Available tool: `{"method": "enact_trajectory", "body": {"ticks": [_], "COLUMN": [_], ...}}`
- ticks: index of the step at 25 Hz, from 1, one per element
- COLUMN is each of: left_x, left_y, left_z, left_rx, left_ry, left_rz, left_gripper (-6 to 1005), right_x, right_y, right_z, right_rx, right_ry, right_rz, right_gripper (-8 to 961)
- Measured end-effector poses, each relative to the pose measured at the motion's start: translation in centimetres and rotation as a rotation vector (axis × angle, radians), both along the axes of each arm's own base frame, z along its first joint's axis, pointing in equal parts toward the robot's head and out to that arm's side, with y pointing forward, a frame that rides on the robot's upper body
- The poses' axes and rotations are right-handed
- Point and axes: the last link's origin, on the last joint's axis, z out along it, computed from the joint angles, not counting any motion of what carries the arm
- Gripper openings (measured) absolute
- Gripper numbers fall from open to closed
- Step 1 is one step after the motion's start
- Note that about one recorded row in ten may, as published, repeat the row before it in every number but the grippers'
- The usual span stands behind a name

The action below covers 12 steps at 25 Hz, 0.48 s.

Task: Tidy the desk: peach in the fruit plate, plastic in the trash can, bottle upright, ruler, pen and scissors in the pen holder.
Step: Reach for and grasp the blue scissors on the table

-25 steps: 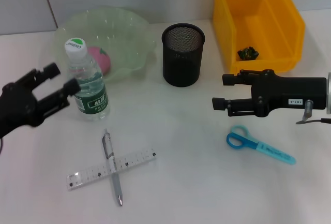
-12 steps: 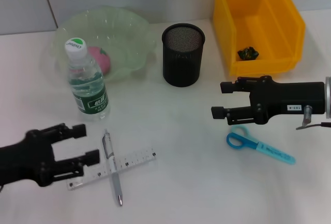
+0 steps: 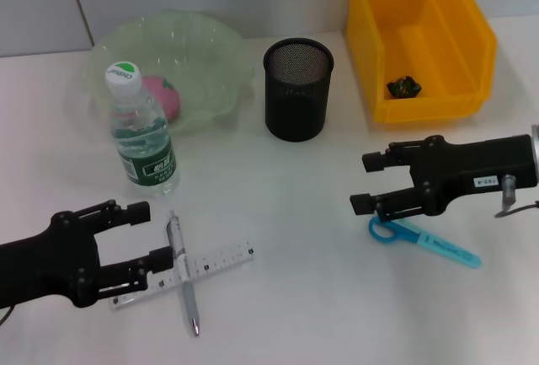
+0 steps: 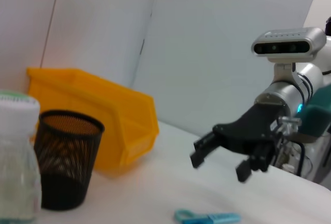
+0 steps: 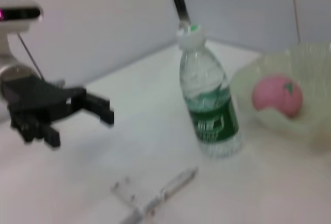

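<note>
At far left, the left gripper [image 3: 140, 234] is released beside the ruler [image 3: 184, 275] and pen [image 3: 182, 271]. Bottle [image 3: 141, 131] stands upright. Right gripper [image 3: 368, 182], released, hovers above the scissors [image 3: 424, 238].

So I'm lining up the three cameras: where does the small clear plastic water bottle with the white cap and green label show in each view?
Head view: the clear bottle stands upright at left, in front of the pale green wavy-rimmed bowl.
Left wrist view: only a sliver of the bottle at the edge, beside the black mesh cup.
Right wrist view: the bottle upright near centre, beside the bowl holding the pink peach.
Shared landmark: the open left gripper, also in the right wrist view.
</note>
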Motion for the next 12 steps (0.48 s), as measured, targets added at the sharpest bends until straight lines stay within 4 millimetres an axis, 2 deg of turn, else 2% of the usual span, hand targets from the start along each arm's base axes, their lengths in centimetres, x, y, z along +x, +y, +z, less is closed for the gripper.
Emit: {"method": "enact_trajectory", "body": {"ticks": [2, 7, 12], "left_x": [0.1, 0.2, 0.2], "left_y": [0.0, 0.1, 0.3], "left_z": [-0.2, -1.0, -1.1], "left_rx": [0.018, 0.073, 0.07], "left_ry": [-0.008, -0.001, -0.001], "left_rz": [-0.007, -0.038, -0.036], "left_gripper": [796, 797, 796], "right_x": [-0.3, -3.2, -4.8], "right_y": [0.1, 1.1, 1.8], "right_z": [0.2, 1.3, 1.5], "right_rx": [-0.012, -0.106, -0.116], "right_ry": [-0.021, -0.23, -0.395], "right_rz": [-0.005, -0.087, -0.146], "right_gripper": [732, 728, 724]}}
